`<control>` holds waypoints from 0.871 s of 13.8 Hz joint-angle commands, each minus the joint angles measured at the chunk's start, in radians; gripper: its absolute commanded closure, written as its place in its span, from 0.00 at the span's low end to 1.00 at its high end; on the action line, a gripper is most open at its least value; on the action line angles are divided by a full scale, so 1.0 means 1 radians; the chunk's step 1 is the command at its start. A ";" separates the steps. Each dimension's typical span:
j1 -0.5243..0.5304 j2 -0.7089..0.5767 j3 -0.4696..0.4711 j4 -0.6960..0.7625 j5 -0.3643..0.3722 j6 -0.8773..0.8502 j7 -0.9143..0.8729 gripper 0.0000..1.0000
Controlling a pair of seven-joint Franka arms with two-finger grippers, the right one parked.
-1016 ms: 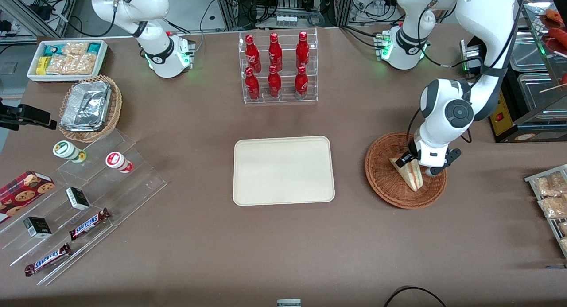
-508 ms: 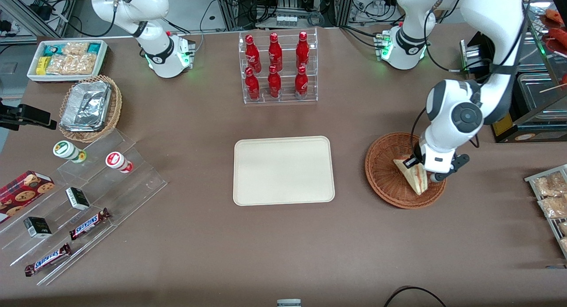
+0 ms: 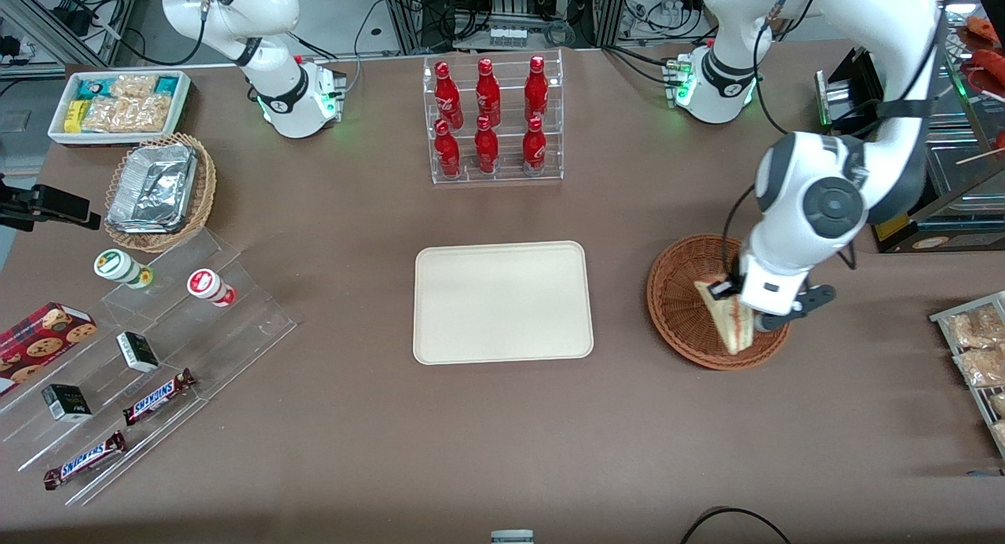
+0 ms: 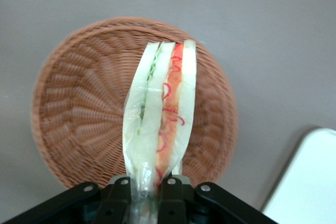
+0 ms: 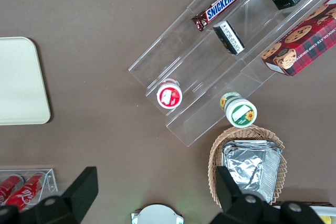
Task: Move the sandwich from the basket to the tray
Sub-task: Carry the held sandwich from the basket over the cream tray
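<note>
My gripper point(image 3: 742, 302) is shut on the sandwich point(image 3: 726, 315), a plastic-wrapped wedge of white bread with red, orange and green filling. It hangs above the reddish-brown wicker basket point(image 3: 679, 304), clear of the weave. In the left wrist view the sandwich point(image 4: 160, 114) sticks out from between the black fingers point(image 4: 118, 192) of the gripper point(image 4: 147, 192), with the basket point(image 4: 79, 114) below it. The cream tray point(image 3: 502, 302) lies flat at the table's middle, beside the basket, with nothing on it. A corner of the tray point(image 4: 310, 182) also shows in the left wrist view.
A clear rack of red bottles point(image 3: 493, 120) stands farther from the camera than the tray. Toward the parked arm's end sit a tan basket of foil containers point(image 3: 159, 189), a white snack bin point(image 3: 119, 104) and clear stepped shelves with snacks point(image 3: 133, 355). Packets on a rack point(image 3: 977, 348) lie at the working arm's end.
The gripper has risen with the sandwich, lifting it off the basket floor, and shifted slightly toward the camera and the working arm's end.
</note>
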 commanded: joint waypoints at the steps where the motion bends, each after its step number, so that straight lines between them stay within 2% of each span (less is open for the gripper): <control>1: -0.084 0.079 0.004 0.142 0.006 -0.098 0.047 1.00; 3: -0.144 0.150 0.004 0.251 -0.004 -0.163 0.053 1.00; 6: -0.232 0.213 0.003 0.340 -0.007 -0.171 0.033 1.00; 12: -0.397 0.374 0.003 0.521 -0.005 -0.165 -0.137 1.00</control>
